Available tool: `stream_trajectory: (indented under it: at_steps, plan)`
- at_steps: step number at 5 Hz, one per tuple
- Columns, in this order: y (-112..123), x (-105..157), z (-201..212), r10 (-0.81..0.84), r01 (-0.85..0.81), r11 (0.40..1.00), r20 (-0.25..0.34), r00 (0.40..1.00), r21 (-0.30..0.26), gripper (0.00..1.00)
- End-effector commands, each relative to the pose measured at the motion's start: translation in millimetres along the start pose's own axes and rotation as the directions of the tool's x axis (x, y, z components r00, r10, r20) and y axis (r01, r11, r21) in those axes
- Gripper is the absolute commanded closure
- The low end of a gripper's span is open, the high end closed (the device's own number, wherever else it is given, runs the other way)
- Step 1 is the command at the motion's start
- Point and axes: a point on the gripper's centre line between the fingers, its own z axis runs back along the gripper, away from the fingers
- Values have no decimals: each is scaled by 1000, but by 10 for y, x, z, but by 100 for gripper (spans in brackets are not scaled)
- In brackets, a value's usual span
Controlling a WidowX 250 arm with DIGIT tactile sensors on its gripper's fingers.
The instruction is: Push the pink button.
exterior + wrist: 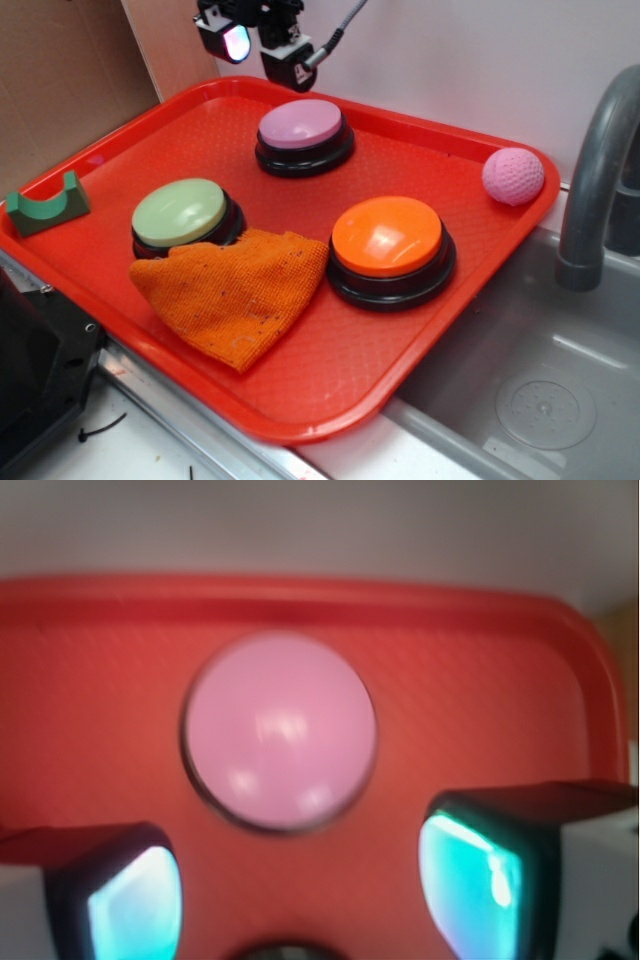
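Observation:
The pink button [302,128] has a pale pink-lilac dome cap on a black base and stands at the back middle of the red tray [330,370]. My gripper [262,45] hangs above the button, not touching it. In the wrist view the pink button [280,730] fills the centre, blurred, with the two glowing pads [135,905] low on either side. My gripper [300,890] is open with nothing between the fingers.
An orange button [388,245] sits front right, a pale green button [182,217] at left with an orange cloth [235,290] against it. A pink dimpled ball [513,176] lies in the tray's back right corner. Green block [45,205] at left; sink and faucet [595,170] right.

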Motion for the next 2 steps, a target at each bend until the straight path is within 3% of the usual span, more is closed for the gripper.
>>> stream_trajectory:
  at_steps: [1, 2]
  plan:
    - [1, 125, -251, -16, 15, 999, -24, 1000, -35, 0]
    - [-39, 74, -404, -21, 19, 999, -73, 997, -41, 0]
